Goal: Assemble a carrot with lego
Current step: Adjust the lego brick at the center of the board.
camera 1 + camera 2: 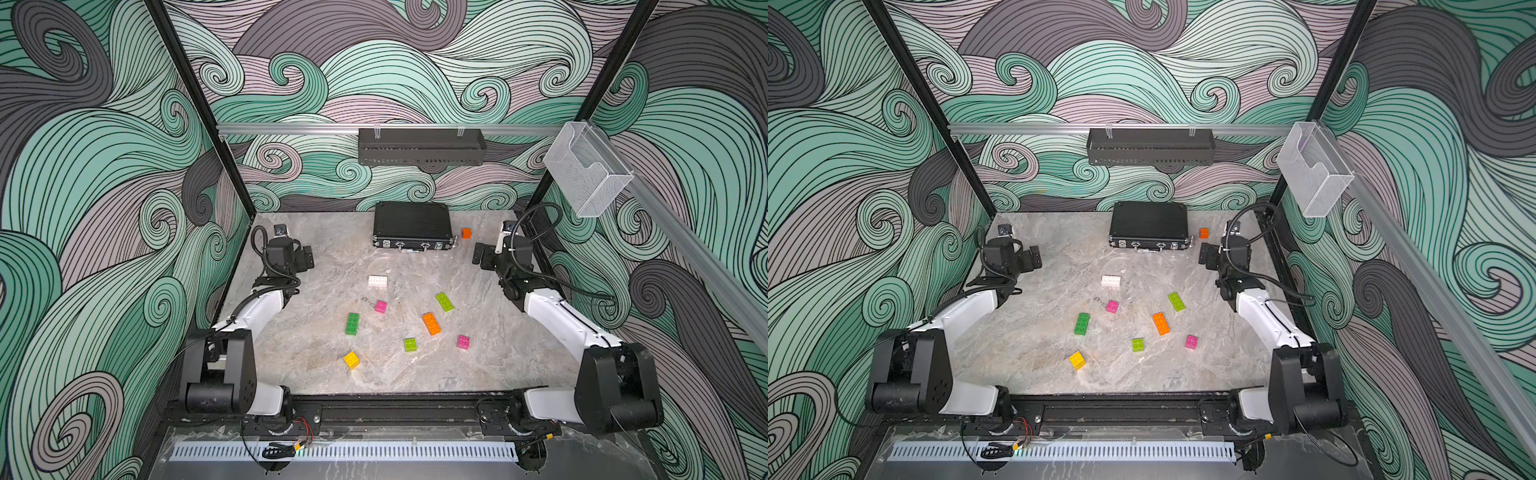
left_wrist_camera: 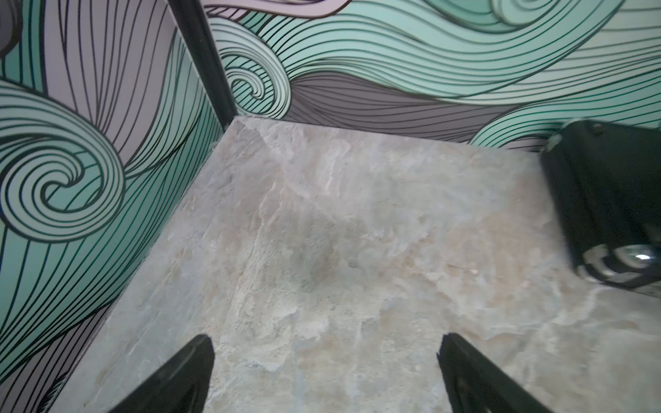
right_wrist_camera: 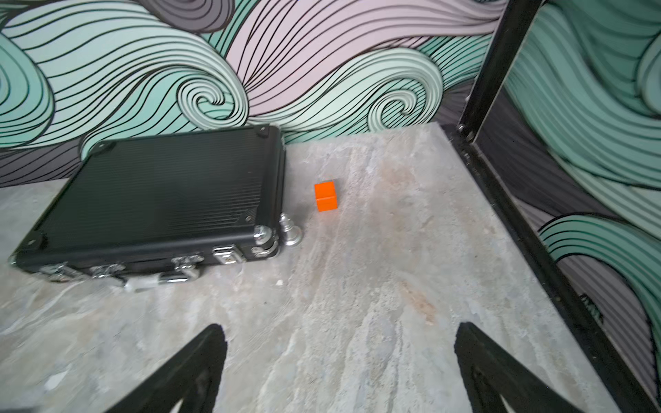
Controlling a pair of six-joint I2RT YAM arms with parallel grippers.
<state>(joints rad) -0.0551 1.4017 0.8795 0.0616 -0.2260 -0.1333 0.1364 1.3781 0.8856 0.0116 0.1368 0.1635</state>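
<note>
Nothing of the carrot is joined yet; in both top views the lego lies as eight loose bricks, all apart, about the middle of the worktop (image 1: 291, 365): the white brick (image 1: 377, 281) farthest back, a pink brick (image 1: 381, 307) and the dark green brick (image 1: 352, 323) toward the left arm, the long lime brick (image 1: 444, 301), the orange brick (image 1: 432, 323) and a second pink brick (image 1: 463, 342) toward the right arm, the small lime brick (image 1: 410, 344) and the yellow brick (image 1: 351, 360) nearest the arm bases. These look light, stiff and smooth-sided, so they would probably skid if nudged; the flat side walls across the short width seem the place to pinch, leaving the studs free, and seating one on another likely needs a square, firm press. Both arms hang back near the side walls, well apart from every brick; the left fingers (image 2: 179, 375) and right fingers (image 3: 189, 368) stand spread wide and empty. Neither wrist view shows any brick: the left sees bare worktop and one end of the black ribbed case (image 2: 608, 200); the right sees that case whole, the plain orange cube (image 3: 326, 196) just beside it, and a small silvery piece (image 3: 290, 234) at the case's corner, barely discernible from above.
</note>
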